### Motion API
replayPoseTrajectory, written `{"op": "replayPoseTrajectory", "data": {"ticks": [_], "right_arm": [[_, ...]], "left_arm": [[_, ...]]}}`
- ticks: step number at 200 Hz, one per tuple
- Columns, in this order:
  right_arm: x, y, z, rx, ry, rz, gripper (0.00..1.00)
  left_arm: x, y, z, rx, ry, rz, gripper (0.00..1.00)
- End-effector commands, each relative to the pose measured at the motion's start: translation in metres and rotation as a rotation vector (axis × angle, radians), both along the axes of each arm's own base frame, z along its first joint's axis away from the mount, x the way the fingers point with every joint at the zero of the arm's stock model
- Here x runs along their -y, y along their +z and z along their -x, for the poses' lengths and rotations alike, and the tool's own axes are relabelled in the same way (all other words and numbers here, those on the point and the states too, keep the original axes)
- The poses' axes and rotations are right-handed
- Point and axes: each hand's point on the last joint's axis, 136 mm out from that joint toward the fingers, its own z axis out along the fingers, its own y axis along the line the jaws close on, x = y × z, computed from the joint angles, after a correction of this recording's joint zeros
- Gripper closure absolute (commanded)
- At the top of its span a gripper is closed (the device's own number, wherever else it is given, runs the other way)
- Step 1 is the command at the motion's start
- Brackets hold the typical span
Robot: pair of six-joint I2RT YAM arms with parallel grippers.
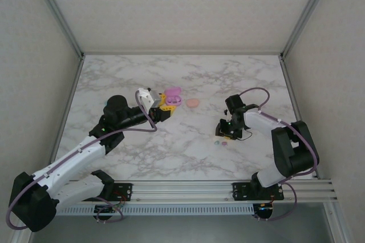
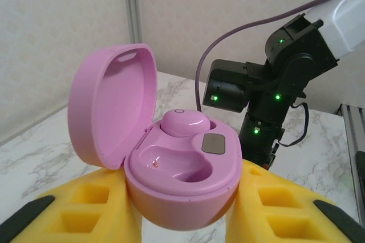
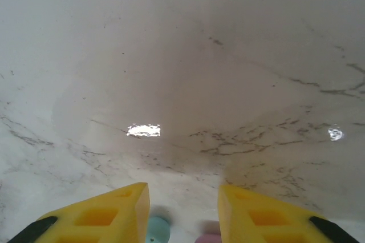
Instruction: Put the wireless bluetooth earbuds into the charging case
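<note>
My left gripper [image 2: 182,211] is shut on the base of a pink charging case [image 2: 182,169], held above the table with its lid [image 2: 111,106] tipped open. One pink earbud [image 2: 183,122] sits in the far slot and the near slot is bare. From above, the case [image 1: 173,96] is at the table's middle. My right gripper [image 1: 226,134] is low over the marble with its fingers apart. A teal earbud [image 3: 157,230] and a pink earbud [image 3: 210,238] lie between them at the view's lower edge, ungripped. From above, the teal earbud [image 1: 217,142] and the pink one [image 1: 224,143] lie side by side.
A peach-pink oval case [image 1: 193,102] lies on the marble table [image 1: 188,152] just right of the held case. The right arm [image 2: 268,94] stands close behind the case in the left wrist view. Metal frame posts and walls border the table.
</note>
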Motion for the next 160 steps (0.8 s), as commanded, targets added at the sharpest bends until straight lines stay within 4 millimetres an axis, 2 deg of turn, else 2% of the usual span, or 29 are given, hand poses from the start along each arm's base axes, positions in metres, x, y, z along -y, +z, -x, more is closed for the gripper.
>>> {"op": "replayPoseTrajectory", "data": {"ticks": [1,40,78,121,160], "right_arm": [[0.010,-0.002,0.014,-0.031,0.014,0.042,0.63],[0.012,0.002,0.036,-0.072,0.012,0.024,0.62],[-0.001,0.008,0.048,-0.095,0.054,-0.060,0.62],[0.005,0.008,0.051,-0.112,0.049,-0.008,0.62],[0.007,0.009,0.044,-0.090,0.065,0.029,0.62]], "left_arm": [[0.001,0.005,0.004,0.028,-0.007,0.007,0.69],[0.003,0.007,0.003,0.034,-0.019,0.007,0.69],[0.004,0.006,0.003,0.032,-0.024,0.005,0.69],[0.003,0.005,0.003,0.029,-0.018,0.010,0.69],[0.003,0.005,0.003,0.026,-0.016,0.011,0.69]]}}
